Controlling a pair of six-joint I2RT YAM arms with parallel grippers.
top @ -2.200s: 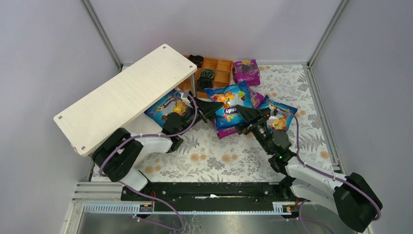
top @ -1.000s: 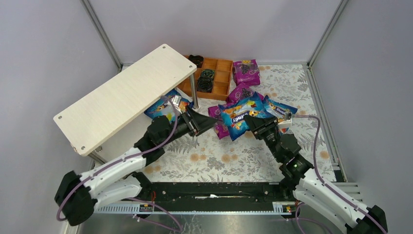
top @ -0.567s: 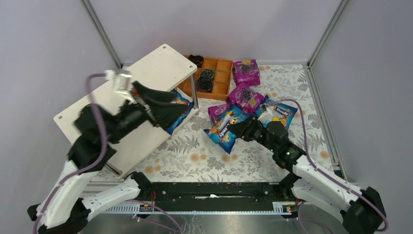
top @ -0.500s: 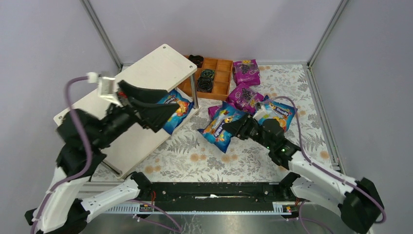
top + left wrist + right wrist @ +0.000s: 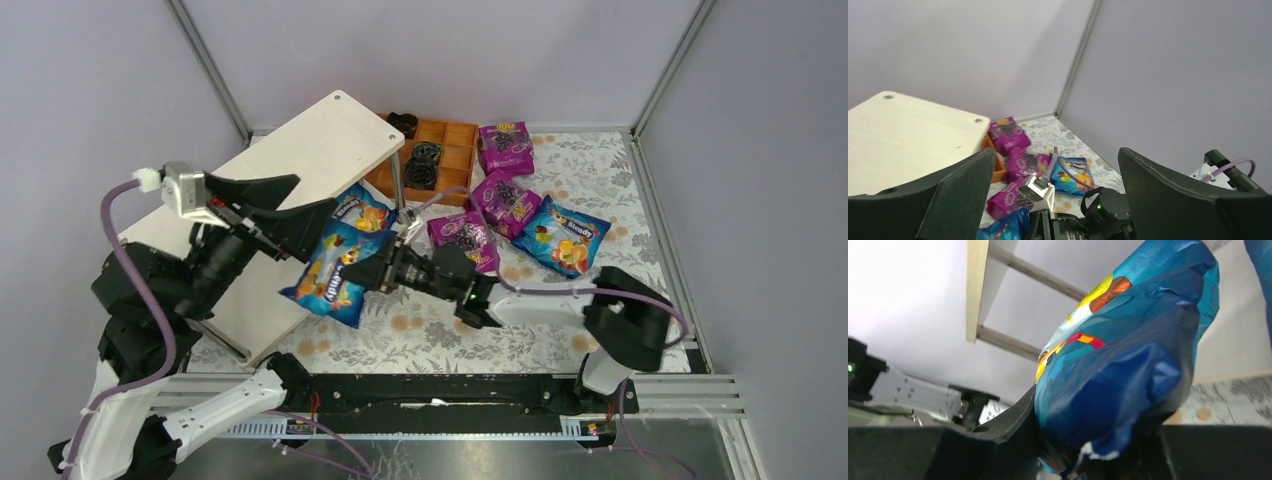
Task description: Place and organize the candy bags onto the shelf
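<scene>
Blue candy bag [image 5: 333,272]: we are seeing it hanging clear of the floral table [image 5: 440,325]. In the overhead view it is at 8 o'clock from the table's middle, just off the near long edge of the shelf [image 5: 290,160]. The right gripper [image 5: 385,270] is clamping it by its 3 o'clock end. The rest is sagging free and looking crumpled in the right wrist view.

Left gripper [image 5: 315,192]: hovering over the top board [image 5: 335,120], at 11 o'clock of the bag, claw spread wide, nothing in it.

Risks we are flagging:
- The one-end pinch on glossy film could slip loose.
- The drooping end could snag on the top board's edge or on the metal post [image 5: 397,185] at 1 o'clock.
- A second blue bag [image 5: 362,208] is lying at the lower tier's mouth and could get shoved.
- The two arms are working close together and could clash.

Room: we are finding open space on the top board, under the left arm. Purple bags [image 5: 465,235] and the orange tray [image 5: 462,160] are sitting toward 2 o'clock, apart from the held bag.
</scene>
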